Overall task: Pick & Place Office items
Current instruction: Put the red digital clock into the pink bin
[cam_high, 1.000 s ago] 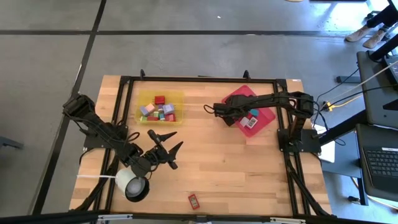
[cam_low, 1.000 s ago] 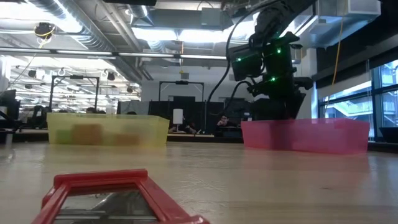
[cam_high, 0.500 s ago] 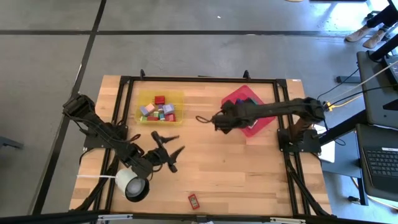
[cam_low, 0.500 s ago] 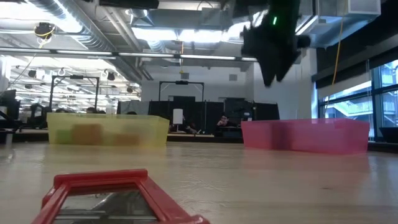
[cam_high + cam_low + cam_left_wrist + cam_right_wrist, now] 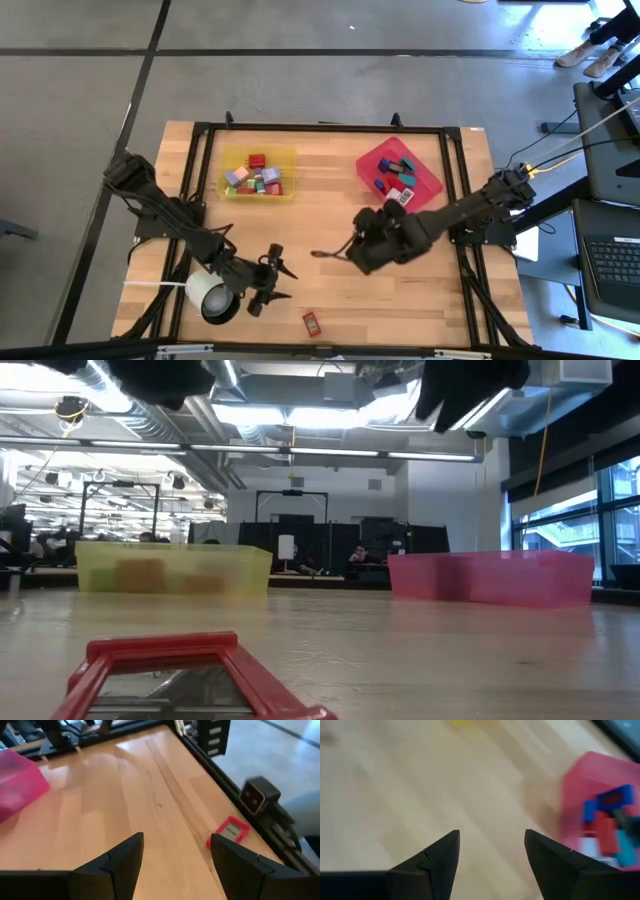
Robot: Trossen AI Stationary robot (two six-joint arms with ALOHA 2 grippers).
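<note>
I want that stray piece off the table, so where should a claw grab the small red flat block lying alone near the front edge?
Probably from straight above, pinching its two long sides: the small red flat block lies flat on the wooden table with bare wood around it. The open left claw is nearest.

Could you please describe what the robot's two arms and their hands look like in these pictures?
Both arms are dark, nearly black, built of slim jointed segments. The left hand and right hand each end in two matte black, wedge-shaped fingers, tapering to pointed tips. No markings show on them.
</note>
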